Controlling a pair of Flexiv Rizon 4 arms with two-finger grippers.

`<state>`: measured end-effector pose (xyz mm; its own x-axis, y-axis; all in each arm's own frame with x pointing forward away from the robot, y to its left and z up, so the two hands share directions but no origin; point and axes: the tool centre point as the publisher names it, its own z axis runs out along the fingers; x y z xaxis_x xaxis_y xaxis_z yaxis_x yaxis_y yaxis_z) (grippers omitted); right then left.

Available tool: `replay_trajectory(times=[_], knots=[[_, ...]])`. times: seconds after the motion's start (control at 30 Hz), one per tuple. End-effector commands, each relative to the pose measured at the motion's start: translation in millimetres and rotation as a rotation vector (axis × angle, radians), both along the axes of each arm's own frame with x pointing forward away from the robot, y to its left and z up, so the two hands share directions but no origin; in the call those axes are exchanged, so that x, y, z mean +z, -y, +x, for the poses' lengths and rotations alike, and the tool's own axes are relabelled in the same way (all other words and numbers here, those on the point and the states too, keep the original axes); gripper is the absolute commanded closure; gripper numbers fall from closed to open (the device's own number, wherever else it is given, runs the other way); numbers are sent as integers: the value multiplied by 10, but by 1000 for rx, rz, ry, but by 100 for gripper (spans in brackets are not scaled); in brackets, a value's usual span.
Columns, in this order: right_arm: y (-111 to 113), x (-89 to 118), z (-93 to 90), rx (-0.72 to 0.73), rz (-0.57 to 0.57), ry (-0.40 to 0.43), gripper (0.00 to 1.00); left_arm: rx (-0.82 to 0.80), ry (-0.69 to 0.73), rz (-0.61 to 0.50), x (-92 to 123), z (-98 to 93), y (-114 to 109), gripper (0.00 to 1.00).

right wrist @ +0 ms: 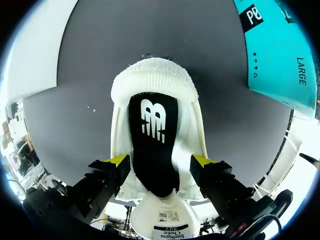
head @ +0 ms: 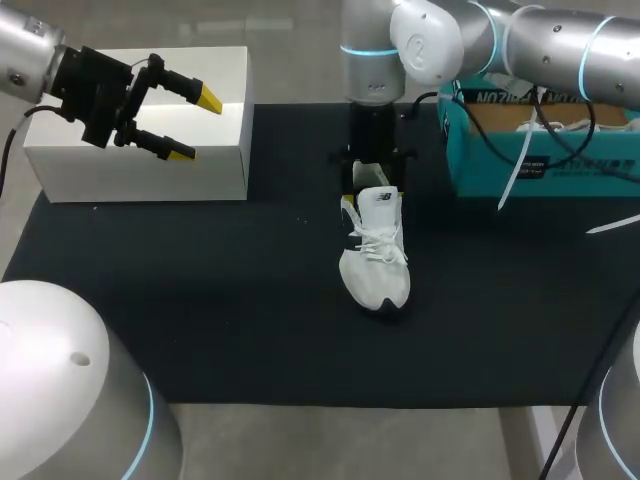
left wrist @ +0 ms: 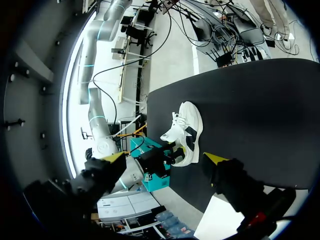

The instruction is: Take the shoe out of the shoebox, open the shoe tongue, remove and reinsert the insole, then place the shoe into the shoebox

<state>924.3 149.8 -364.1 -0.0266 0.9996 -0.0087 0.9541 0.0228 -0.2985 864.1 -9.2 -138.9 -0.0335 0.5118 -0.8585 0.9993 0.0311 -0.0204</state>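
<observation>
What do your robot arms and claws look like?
My left arm and right arm are smooth, round tubes in silver and white, with glowing blue rings at the joints. Black cables trail off them. The left gripper and right gripper are blocky and black, each with two fingers ending in bright yellow tips.

a white shoe [head: 378,262] stands upright near the middle of the black mat [head: 200,300], toe toward the near edge, with the right gripper [head: 372,190] down at its heel. the left gripper [head: 196,126] hovers over the white box [head: 140,172] at the mat's far left corner, its yellow-tipped fingers spread apart. an open teal shoebox [head: 500,170] sits at the far right, partly behind the right arm [head: 560,45].
</observation>
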Motion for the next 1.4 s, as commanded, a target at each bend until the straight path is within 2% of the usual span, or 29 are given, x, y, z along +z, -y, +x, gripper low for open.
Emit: replay_trajectory(times=[0.03, 0.63, 0.97, 1.4], knots=[[-1, -6, -15, 1, 1, -3, 0, -2, -1, 5, 8, 7, -1, 0], [-48, 113, -186, -6, -13, -4, 0, -2, -1, 5, 8, 7, -1, 0], [-70, 144, -214, -6, -13, 0, 0, -2, -1, 5, 8, 7, -1, 0], [-91, 208, -405, -18, -26, -6, 0, -2, -1, 5, 8, 7, -1, 0]])
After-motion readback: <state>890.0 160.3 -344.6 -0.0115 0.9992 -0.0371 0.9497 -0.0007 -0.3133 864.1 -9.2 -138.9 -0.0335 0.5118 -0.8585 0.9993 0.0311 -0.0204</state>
